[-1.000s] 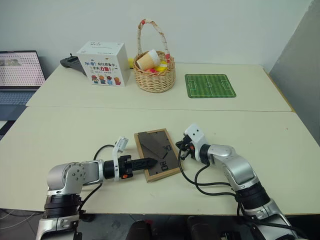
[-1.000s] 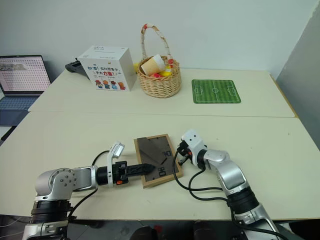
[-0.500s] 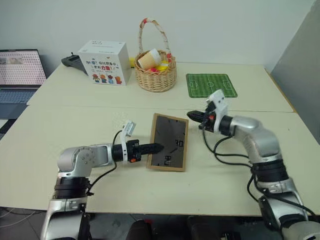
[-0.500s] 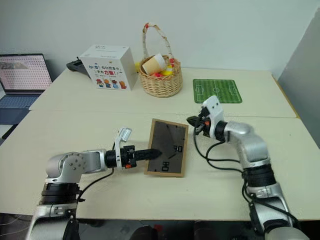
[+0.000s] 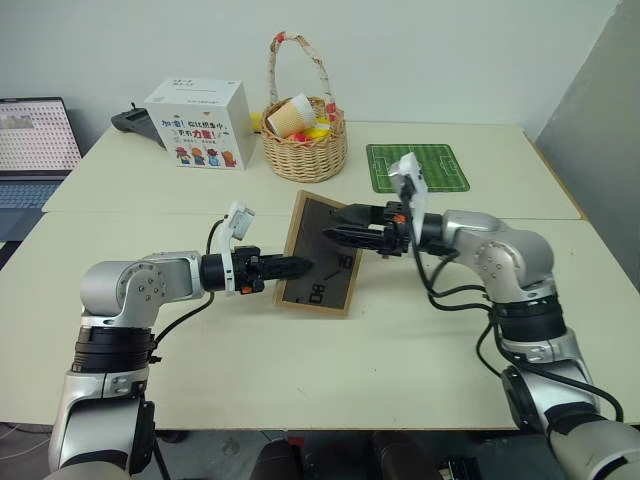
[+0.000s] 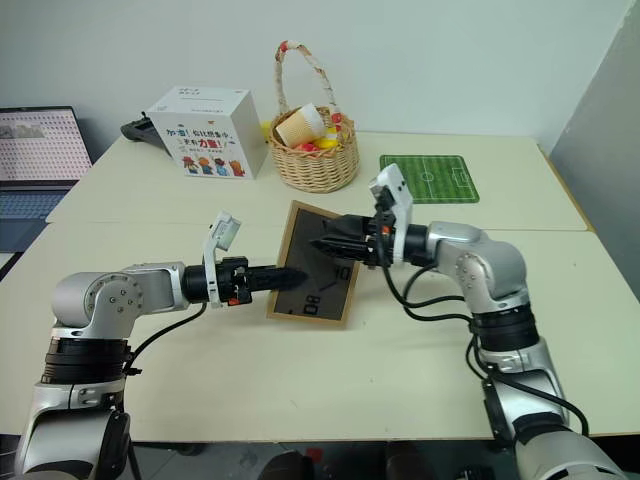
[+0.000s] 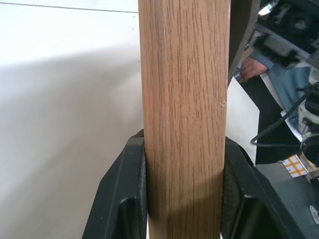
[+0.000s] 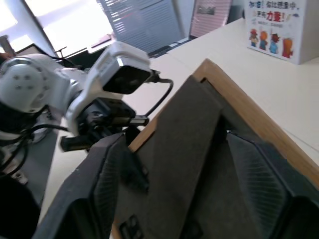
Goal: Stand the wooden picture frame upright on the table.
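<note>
**A:** Where is the wooden picture frame now?

**B:** Tilted up over the near part of the table, dark back toward the camera. Its lower edge looks close to the tabletop, but I can't tell whether it touches. The left gripper pinches the frame's left wooden border; in the left wrist view both black fingers press flat against the light wood.

**A:** And the right gripper?

**B:** It reaches in from the right at the dark back, fingers spread to either side of the fold-out stand, not closed on it (the right wrist view shows this best).

**A:** So the step in hand is opening the stand?

**B:** That's my reading. To do it well, the left should hold its clamp firm and keep the frame from twisting while the right catches the stand's free edge and swings it outward. Only then should the frame go down, bottom edge and stand tip meeting the table together, leaning slightly back.

**A:** Any risk?

**B:** If the left lets go before the stand is fully out, the frame would likely fall flat.
</note>
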{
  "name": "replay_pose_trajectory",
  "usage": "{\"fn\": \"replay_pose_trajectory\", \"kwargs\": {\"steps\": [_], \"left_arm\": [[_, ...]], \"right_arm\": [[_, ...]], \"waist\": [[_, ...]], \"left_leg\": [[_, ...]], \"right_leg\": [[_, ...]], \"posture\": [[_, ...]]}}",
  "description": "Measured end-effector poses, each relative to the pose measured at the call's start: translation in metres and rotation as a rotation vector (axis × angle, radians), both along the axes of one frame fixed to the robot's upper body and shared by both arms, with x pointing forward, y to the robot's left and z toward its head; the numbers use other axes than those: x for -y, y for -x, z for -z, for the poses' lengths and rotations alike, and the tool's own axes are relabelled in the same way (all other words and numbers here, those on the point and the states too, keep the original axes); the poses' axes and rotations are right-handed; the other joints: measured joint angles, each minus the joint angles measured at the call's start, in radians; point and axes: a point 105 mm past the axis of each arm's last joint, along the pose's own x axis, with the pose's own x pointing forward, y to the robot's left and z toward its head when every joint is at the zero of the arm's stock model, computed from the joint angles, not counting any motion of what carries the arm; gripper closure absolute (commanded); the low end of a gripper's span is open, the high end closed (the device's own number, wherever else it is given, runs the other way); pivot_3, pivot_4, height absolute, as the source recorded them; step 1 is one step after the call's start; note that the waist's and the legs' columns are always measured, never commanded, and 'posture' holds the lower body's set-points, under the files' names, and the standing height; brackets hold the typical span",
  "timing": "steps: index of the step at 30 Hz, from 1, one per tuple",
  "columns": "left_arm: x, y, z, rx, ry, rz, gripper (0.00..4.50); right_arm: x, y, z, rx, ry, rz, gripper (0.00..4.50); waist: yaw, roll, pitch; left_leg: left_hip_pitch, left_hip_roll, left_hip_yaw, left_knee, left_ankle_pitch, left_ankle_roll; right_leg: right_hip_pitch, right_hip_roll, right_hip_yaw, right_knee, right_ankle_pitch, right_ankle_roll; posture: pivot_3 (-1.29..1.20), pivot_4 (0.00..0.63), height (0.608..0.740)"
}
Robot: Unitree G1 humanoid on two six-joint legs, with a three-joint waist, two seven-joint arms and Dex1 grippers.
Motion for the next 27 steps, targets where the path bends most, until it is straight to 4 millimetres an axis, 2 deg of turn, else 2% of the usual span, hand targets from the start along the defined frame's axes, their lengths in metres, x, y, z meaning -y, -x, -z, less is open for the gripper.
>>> {"fn": "replay_pose_trajectory", "kwargs": {"steps": [6, 10, 13, 15, 19, 21, 22, 23, 25, 26, 27], "left_arm": [[-0.003, -0.001, -0.001, 0.005, 0.001, -0.013, 3.1], [-0.002, 0.002, -0.001, -0.015, 0.012, -0.007, 3.1], [0.003, 0.005, -0.004, -0.006, 0.03, 0.022, 3.1], [0.005, 0.008, -0.003, -0.005, 0.028, 0.032, 3.1], [0.0, 0.016, 0.013, -0.094, 0.037, 0.012, 3.1], [0.005, 0.021, 0.012, -0.119, 0.06, 0.033, 3.1], [0.005, 0.024, 0.011, -0.153, 0.093, 0.031, 3.1], [0.005, 0.025, 0.01, -0.169, 0.112, 0.024, 3.1], [0.005, 0.024, 0.008, -0.229, 0.179, 0.015, 3.1], [0.005, 0.025, 0.005, -0.269, 0.227, 0.02, 3.1], [0.005, 0.026, 0.004, -0.287, 0.246, 0.024, 3.1]], "right_arm": [[-0.006, 0.014, -0.003, 0.009, -0.011, -0.036, 1.14], [0.002, 0.04, -0.005, -0.052, -0.041, -0.141, 1.14], [0.013, 0.051, -0.007, -0.069, -0.033, -0.173, 1.14], [0.024, 0.055, -0.001, -0.085, -0.007, -0.167, 1.14], [0.055, 0.045, 0.017, -0.09, 0.086, -0.028, 1.14], [0.079, 0.037, 0.025, 0.017, 0.199, 0.081, 1.14], [0.102, 0.029, 0.035, 0.15, 0.338, 0.177, 1.14], [0.111, 0.025, 0.043, 0.216, 0.41, 0.213, 1.14], [0.123, 0.013, 0.051, 0.47, 0.535, 0.289, 1.14], [0.127, 0.007, 0.052, 0.666, 0.602, 0.323, 1.14], [0.127, 0.005, 0.05, 0.779, 0.631, 0.332, 1.14]], "waist": [[0.002, 0.0, 0.0], [0.003, 0.0, 0.0], [0.004, 0.0, 0.0], [0.004, 0.0, 0.0], [0.001, 0.0, 0.001], [0.005, 0.0, 0.001], [0.011, -0.001, 0.001], [0.013, -0.001, 0.001], [0.013, -0.001, 0.001], [0.012, -0.002, 0.002], [0.009, -0.002, 0.002]], "left_leg": [[-0.003, 0.0, 0.0, 0.0, 0.0, 0.0], [-0.005, 0.0, -0.001, 0.001, 0.0, 0.0], [-0.005, 0.0, -0.002, 0.001, 0.0, 0.0], [-0.005, -0.001, -0.003, 0.001, 0.0, 0.001], [-0.006, -0.001, -0.003, 0.002, 0.001, 0.001], [-0.007, -0.002, -0.004, 0.001, 0.001, 0.001], [-0.007, -0.002, -0.004, 0.002, 0.001, 0.001], [-0.007, -0.002, -0.004, 0.002, 0.001, 0.001], [-0.007, -0.002, -0.003, 0.003, 0.001, 0.001], [-0.007, -0.002, -0.002, 0.003, 0.001, 0.001], [-0.007, -0.002, -0.001, 0.004, 0.001, 0.001]], "right_leg": [[-0.001, -0.001, -0.001, -0.001, 0.0, 0.0], [-0.003, -0.001, -0.002, -0.001, 0.0, 0.0], [-0.003, -0.001, -0.002, -0.001, 0.0, 0.0], [-0.002, -0.001, -0.002, -0.001, 0.0, 0.0], [-0.003, -0.001, -0.002, 0.0, 0.0, 0.0], [-0.003, -0.001, -0.002, -0.001, -0.001, 0.002], [-0.002, -0.001, -0.002, -0.002, -0.001, 0.002], [-0.002, -0.001, -0.003, -0.002, -0.002, 0.003], [-0.002, -0.001, -0.003, -0.002, -0.002, 0.003], [-0.003, -0.001, -0.003, -0.001, -0.002, 0.003], [-0.003, -0.001, -0.002, 0.0, -0.002, 0.003]], "posture": [[0.0, 0.15, 0.74], [0.0, 0.15, 0.74], [0.0, 0.15, 0.74], [0.0, 0.15, 0.74], [0.0, 0.15, 0.74], [0.0, 0.15, 0.74], [0.0, 0.15, 0.74], [0.0, 0.15, 0.74], [0.0, 0.15, 0.74], [0.0, 0.15, 0.74], [0.0, 0.15, 0.74]]}}
